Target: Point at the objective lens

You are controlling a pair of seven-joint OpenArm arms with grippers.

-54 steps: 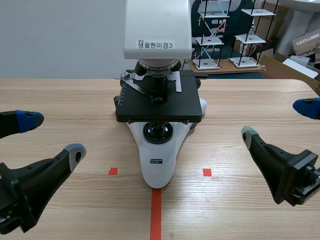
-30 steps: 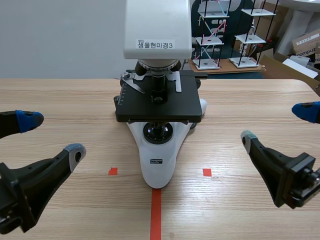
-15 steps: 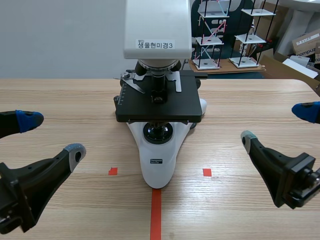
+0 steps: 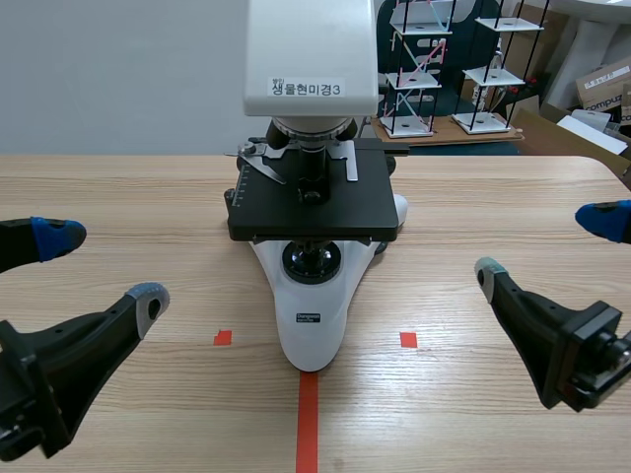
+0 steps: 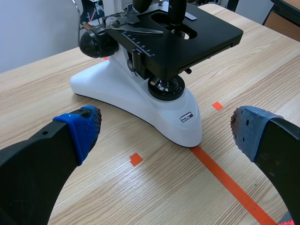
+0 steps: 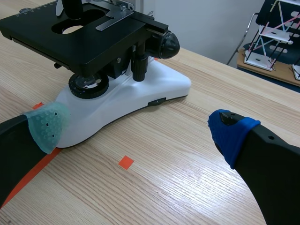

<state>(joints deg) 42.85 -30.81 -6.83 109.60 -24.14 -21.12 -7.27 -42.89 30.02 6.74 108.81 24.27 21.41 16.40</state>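
Observation:
A white microscope [image 4: 311,315] with a black stage [image 4: 314,212] stands at the table's middle. Its black objective lens [image 4: 313,169] points down onto the stage under the white head. My left gripper [image 4: 104,266] is open, low at the left and well short of the microscope. Low at the right, my right gripper [image 4: 545,243] is open too. In the left wrist view the lens [image 5: 177,11] is far ahead of the open gripper [image 5: 164,133]. The right wrist view shows the lens [image 6: 72,7] ahead of that gripper [image 6: 139,126], whose fingers are wide apart.
Orange-red tape marks lie before the microscope base. A focus knob [image 6: 166,44] sticks out from the microscope's side. Behind the table's far right edge stand white model racks [image 4: 414,69] and cardboard boxes [image 4: 603,84]. Bare wood lies on both sides of the microscope.
The right gripper has sunk very slightly toward the near edge. The left gripper and the microscope have not moved.

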